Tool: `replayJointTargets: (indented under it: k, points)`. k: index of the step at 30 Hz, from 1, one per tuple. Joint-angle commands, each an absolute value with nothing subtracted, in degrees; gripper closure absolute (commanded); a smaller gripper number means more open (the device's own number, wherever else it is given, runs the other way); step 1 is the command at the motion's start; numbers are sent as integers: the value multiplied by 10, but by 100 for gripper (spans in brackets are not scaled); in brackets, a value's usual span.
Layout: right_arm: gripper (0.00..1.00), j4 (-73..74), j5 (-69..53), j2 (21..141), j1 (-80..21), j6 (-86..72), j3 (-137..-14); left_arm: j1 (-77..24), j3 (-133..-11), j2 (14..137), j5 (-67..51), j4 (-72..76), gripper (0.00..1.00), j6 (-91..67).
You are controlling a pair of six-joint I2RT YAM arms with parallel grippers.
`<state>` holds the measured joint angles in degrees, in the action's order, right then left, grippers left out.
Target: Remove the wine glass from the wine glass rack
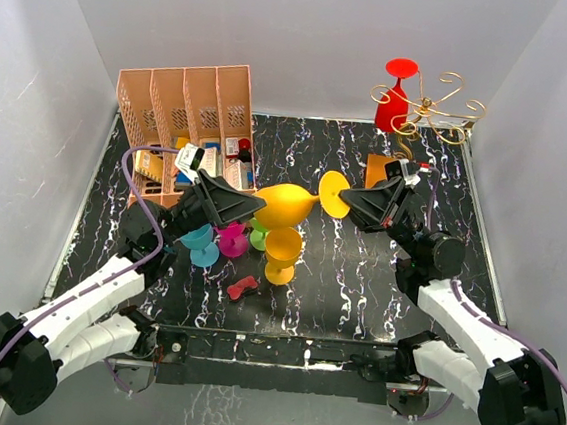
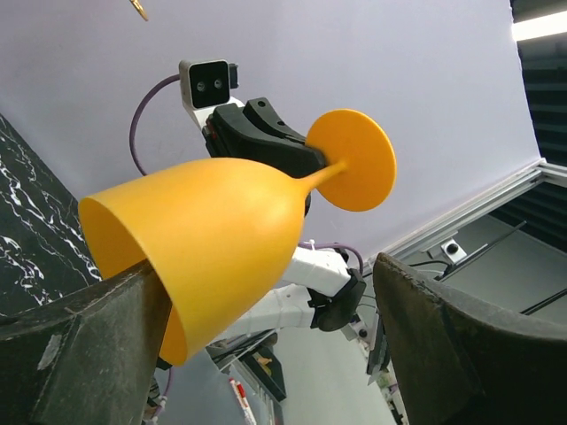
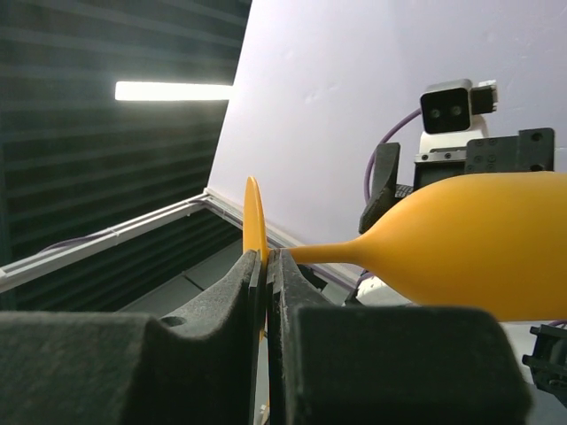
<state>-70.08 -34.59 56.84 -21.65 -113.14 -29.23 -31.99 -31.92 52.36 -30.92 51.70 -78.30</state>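
**Handover above the table centre.** The yellow-orange plastic wine glass (image 1: 286, 205) lies on its side in mid-air at the centre of the top view. Its long axis runs left to right, with the bowl mouth to the left and the foot disc to the right. It is well apart from the thin gold wire rack with spiral arms (image 1: 436, 112) at the upper right, where a red wine glass (image 1: 392, 104) hangs.

I read the right gripper (image 1: 353, 201) as the nearer to the rack. Its fingers (image 3: 221, 301) are clamped together on the edge of the foot disc.

The left gripper (image 1: 249, 207) is spread wide around the bowl. One finger (image 2: 89, 336) appears to touch the bowl wall, though contact is hard to confirm, and the other stands apart. The coming move turns on closing across the bowl, at right angles to the stem.
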Motion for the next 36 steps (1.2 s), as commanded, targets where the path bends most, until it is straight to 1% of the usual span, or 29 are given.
replayJointTargets:
  k: [1,3,6,11,15,18,20,21,24,25,29,30,33,34,36]
  points:
    - [92,-668,-332,547,-218,-1086,-313,-320,-318,504,-313,530,15,-781]
    - [92,-664,-326,543,-218,-1083,-307,-321,-319,502,-312,534,23,-785]
    - [92,-650,-317,534,-217,-1074,-296,-321,-320,504,-314,550,31,-793]
    - [92,-634,-290,509,-218,-1062,-283,-321,-317,509,-320,579,41,-813]
    - [92,-615,-293,507,-218,-1054,-280,-320,-320,521,-326,605,47,-827]
    - [92,-606,-292,508,-218,-1054,-273,-320,-326,535,-331,620,53,-833]
    - [92,-600,-295,510,-217,-1050,-272,-320,-326,540,-333,628,65,-839]
    - [92,-595,-295,509,-218,-1044,-271,-321,-327,542,-333,628,75,-841]
    - [90,-554,-289,497,-217,-1011,-271,-320,-330,540,-333,610,87,-834]
    - [88,-531,-284,489,-218,-993,-271,-320,-331,538,-332,600,89,-828]
    - [74,-400,-250,441,-217,-903,-271,-320,-339,521,-326,549,100,-806]
    - [68,-363,-238,428,-217,-879,-271,-321,-340,517,-325,538,100,-802]
    - [46,-244,-191,385,-217,-787,-280,-321,-339,490,-324,506,100,-791]
    - [37,-193,-170,372,-217,-754,-285,-321,-339,478,-322,482,100,-785]
    - [26,-128,-134,350,-217,-694,-297,-321,-339,445,-314,436,100,-770]
